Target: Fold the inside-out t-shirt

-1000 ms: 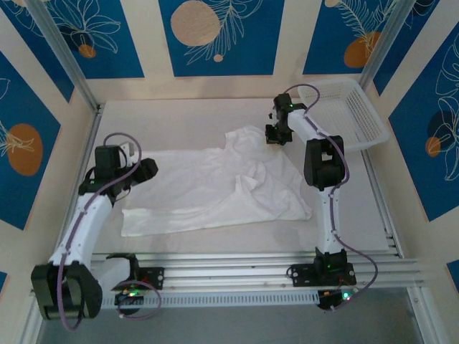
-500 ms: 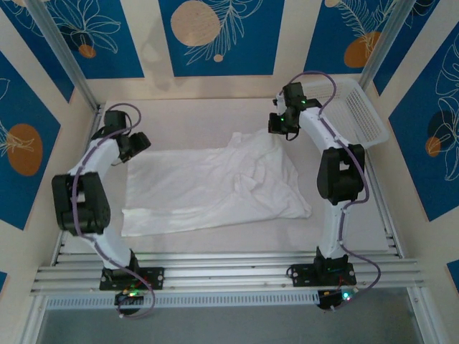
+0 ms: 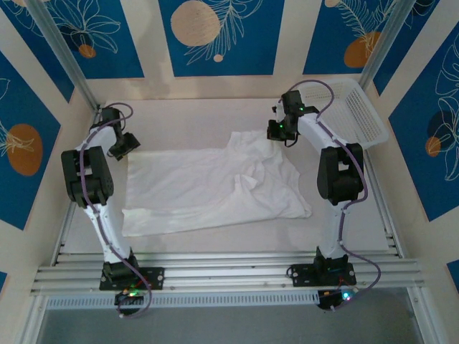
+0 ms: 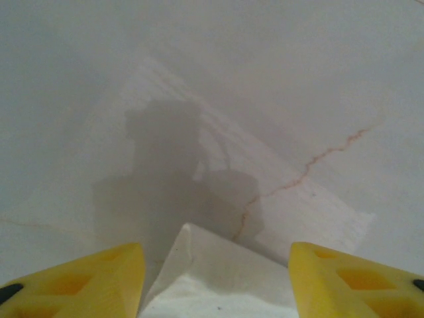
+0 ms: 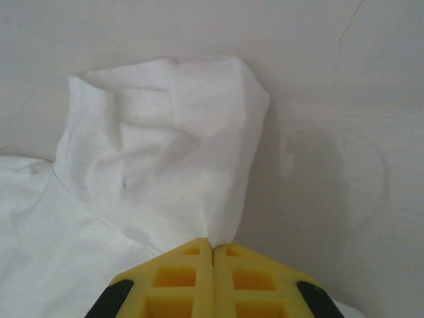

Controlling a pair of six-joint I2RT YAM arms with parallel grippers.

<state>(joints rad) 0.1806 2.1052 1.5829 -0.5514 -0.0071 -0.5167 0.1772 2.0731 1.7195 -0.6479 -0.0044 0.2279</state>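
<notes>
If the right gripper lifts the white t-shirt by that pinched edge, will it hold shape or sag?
Probably sags: the t-shirt lies wrinkled and bunched near the right gripper, which is shut on a limp fold. Likely light, since the fold looks thin. The rest would probably drag across the table.

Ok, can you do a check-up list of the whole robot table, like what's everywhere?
Surface: pale table with a thin brownish vein mark near the left arm.
Job's things: white t-shirt, flat on its left part, bunched and wrinkled on its right part.
Clutter: white mesh basket at the far right corner, apart from the t-shirt.
Grippers: left fingers open, a t-shirt corner between them; right fingers shut, pinching a fold of the t-shirt.
Cables: purple cables loop along both arms, off the cloth.
Surroundings: blue and cream leaf-print walls; metal rails at the near edge.
</notes>
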